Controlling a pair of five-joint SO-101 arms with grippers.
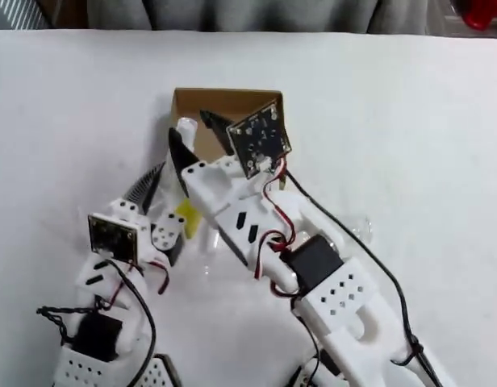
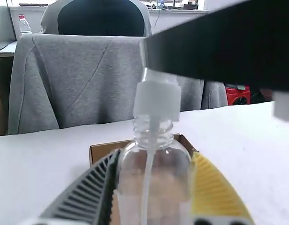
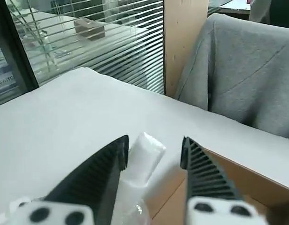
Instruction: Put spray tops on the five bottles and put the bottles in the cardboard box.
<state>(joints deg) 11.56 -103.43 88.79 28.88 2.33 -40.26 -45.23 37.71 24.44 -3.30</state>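
L gripper (image 2: pixel 154 159): pinching the bottle (image 2: pixel 154 185) round its body. Grey finger (image 2: pixel 88 197) on one side, yellow finger (image 2: pixel 215 192) on the other, both against the clear wall.
Bottle: clear, upright, held just in front of the cardboard box (image 1: pixel 224 97). In the high view it's mostly hidden under the arms. Can't tell whether its base is on the table (image 1: pixel 410 105).
Spray top (image 2: pixel 157 101): white, sitting on the bottle neck, w/ dip tube running down inside the bottle. Can't tell if it's screwed tight.
R gripper (image 3: pixel 155 143): spread, black fingers (image 3: pixel 93 183) either side of the spray top. Top leans against one finger, w/ a gap to the other. In the left wrist view one black finger crosses just above the top.
R arm: in the high view, runs diagonally from the table's near-right edge toward the box, wrist over the box's near side.
L arm: near-left part of the table, gripper beside the R gripper.
Cardboard box: open, brown, mid-table. Its inside is mostly covered by the R wrist, so contents can't be told.
Clear item (image 1: pixel 357 228): lying on the table beside the R arm, too faint to say what it is.
Table: white.
Background: grey cloth (image 2: pixel 79 79) draped over a chair (image 2: pixel 102 16) past the far edge, red object (image 2: pixel 236 93) near it, blinds (image 3: pixel 88 42) to one side.
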